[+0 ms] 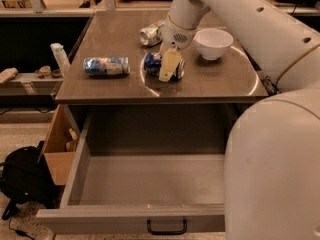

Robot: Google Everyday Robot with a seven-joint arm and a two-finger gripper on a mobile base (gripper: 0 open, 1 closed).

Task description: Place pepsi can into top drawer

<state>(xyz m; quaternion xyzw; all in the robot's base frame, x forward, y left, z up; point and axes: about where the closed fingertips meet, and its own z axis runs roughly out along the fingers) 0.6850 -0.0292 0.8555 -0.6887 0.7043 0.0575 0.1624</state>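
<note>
The top drawer (131,218) stands pulled open below the counter (215,79). On the counter the pepsi can (152,65) lies on its side, between a paler blue can (106,66) and a white bowl (213,43). The gripper (167,68) is set down over the pepsi can, though whether it has closed on it cannot be told. The step in hand is judged to be the grasp; the next move calls for a secure hold, a lift clear of the counter edge, and a carry forward and down into the drawer.
</note>
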